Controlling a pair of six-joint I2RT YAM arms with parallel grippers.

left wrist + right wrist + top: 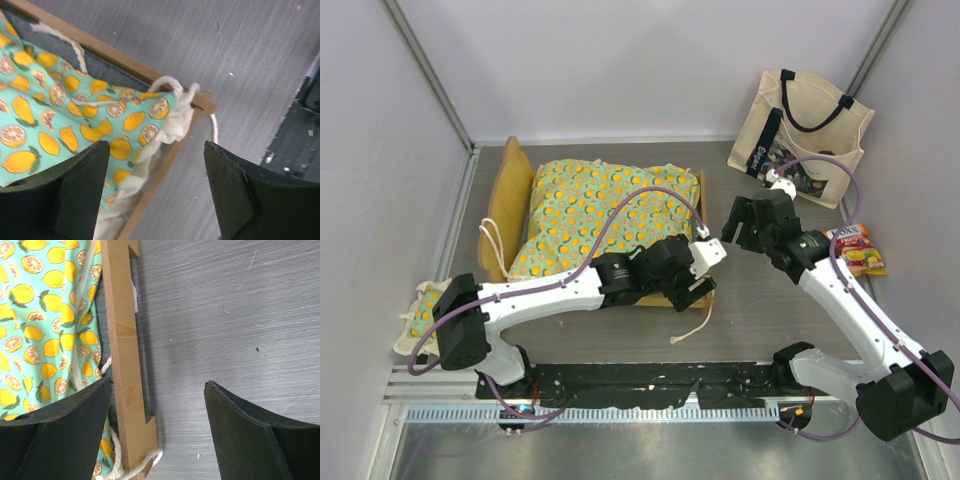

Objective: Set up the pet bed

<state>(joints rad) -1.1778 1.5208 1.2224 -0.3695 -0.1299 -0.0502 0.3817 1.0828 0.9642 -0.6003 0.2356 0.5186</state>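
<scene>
Near-left: small pillow [418, 318] lies half under the left arm's base, well apart from the bed. Not placed yet; probably the last item.

The left gripper [157, 192] hovers over the near-right corner of the pet bed frame [125, 60], fingers spread wide, nothing between them. Below it is the corner of the mattress cushion [60, 115], with the cream ruffle [177, 125] bunched at the rail. Can't tell if the ruffle is tucked inside. The tie cord [167, 82] loops over the frame corner and trails onto the table [225, 40].

My read: the cushion is in the frame, and the step in hand is seating this corner flat. Suggest:
1. Come down on the ruffle plus the printed edge, not the cord. The cord will likely slip out.
2. Pinch shallow, draw toward the corner, then push down inside the rail. The cloth is limp and follows only where it's gripped.
3. The frame looks light and may skate. Pull slow.

The right gripper [747, 232] hangs just beside the foot rail [122, 355] over bare table, also spread, holding nothing. It could press on that rail as a brace while the left tugs.

Farther back, the cushion fills the frame up to the headboard [510, 200], wrinkled mid-way. At far right, the tote bag [810, 130] and snack packet [860, 250] are both away from the work. Ignore them.
</scene>
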